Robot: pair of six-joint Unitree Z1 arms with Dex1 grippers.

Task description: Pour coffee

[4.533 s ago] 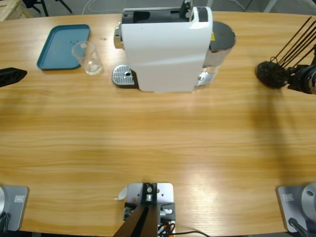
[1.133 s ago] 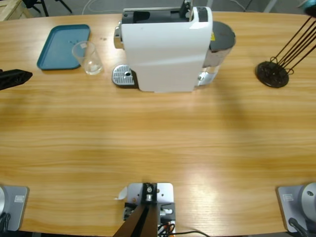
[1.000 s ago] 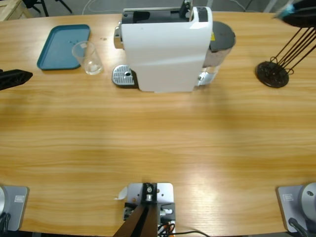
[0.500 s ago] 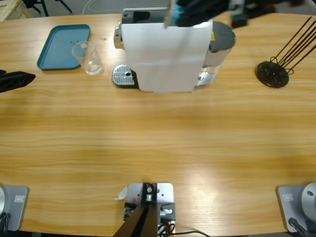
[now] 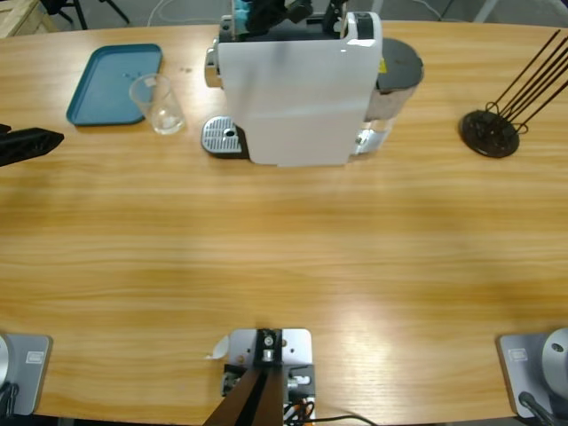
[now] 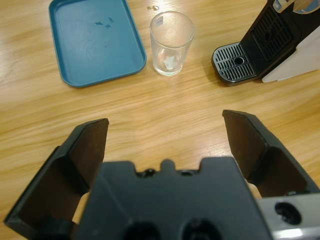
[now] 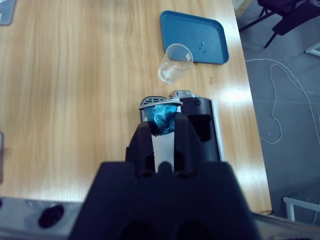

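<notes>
The right pincer [image 7: 162, 131] hangs above the white coffee machine [image 5: 297, 84], pointing down at its black top, jaws closed on a blue coffee capsule [image 7: 160, 116] with a silvery rim. From above, that pincer [image 5: 266, 11] shows only at the top edge over the machine's rear. The left pincer [image 6: 167, 130] hovers well above the surface's [image 5: 284, 248] left edge, jaws spread wide, aimed toward the clear glass [image 6: 171, 42], which stands between the teal tray [image 6: 92, 40] and the machine's drip grate [image 6: 234, 67]. Only a pale trace shows at the bottom of the glass.
</notes>
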